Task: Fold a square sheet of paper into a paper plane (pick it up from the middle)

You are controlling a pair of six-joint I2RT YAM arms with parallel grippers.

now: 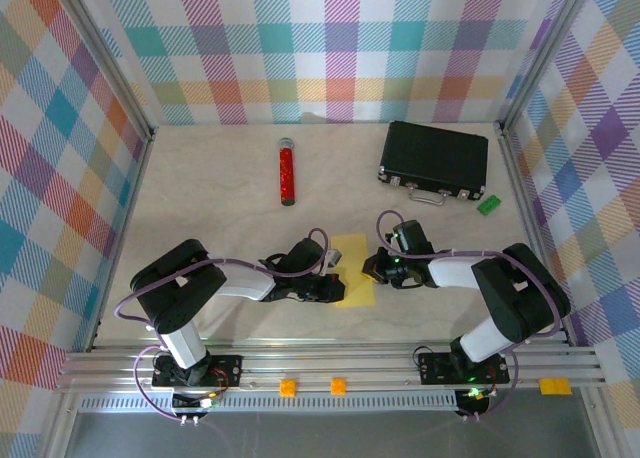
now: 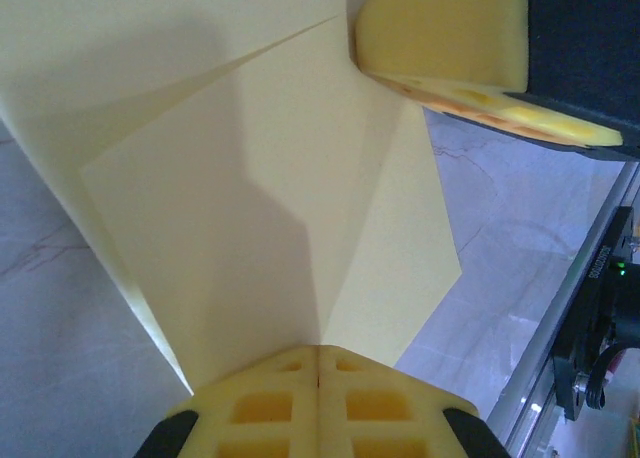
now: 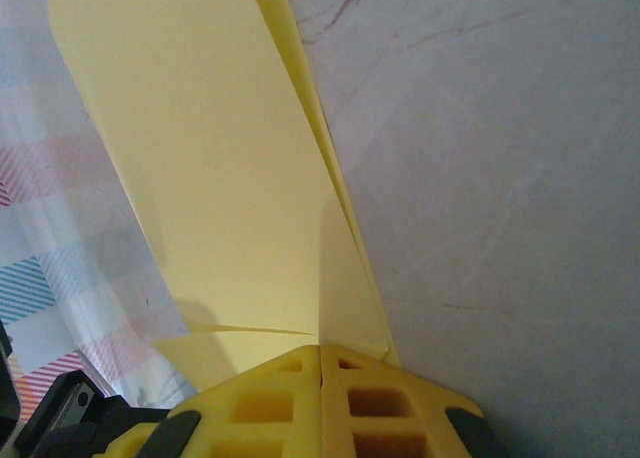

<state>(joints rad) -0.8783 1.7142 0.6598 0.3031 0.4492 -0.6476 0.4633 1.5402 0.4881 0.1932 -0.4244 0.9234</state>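
We see the paper (image 1: pixel 352 268) near the middle of the table (image 1: pixel 230 168), between the two arms' tips, a narrow yellow strip from above. Our left gripper (image 2: pixel 318 363) comes at it from the left and has its fingers clenched on the paper's near edge, the two yellow pads pressed flat together with the sheet running out from the seam. In the left wrist view the paper shows several creases, one running straight up from the pads and folded flaps spreading to either side. Our right gripper (image 3: pixel 320 363) comes from the right, likewise clamped on the paper, its pads meeting with no gap and a long smooth panel rising away from them. One of its pads also shows at the top right of the left wrist view, touching the paper. We cannot tell whether the paper is lifted or lies on the table. Farther back lie a red cylinder (image 1: pixel 287 173), a black case (image 1: pixel 433 158) and, just beside the case, a green block (image 1: pixel 488 205), all well apart from the paper.
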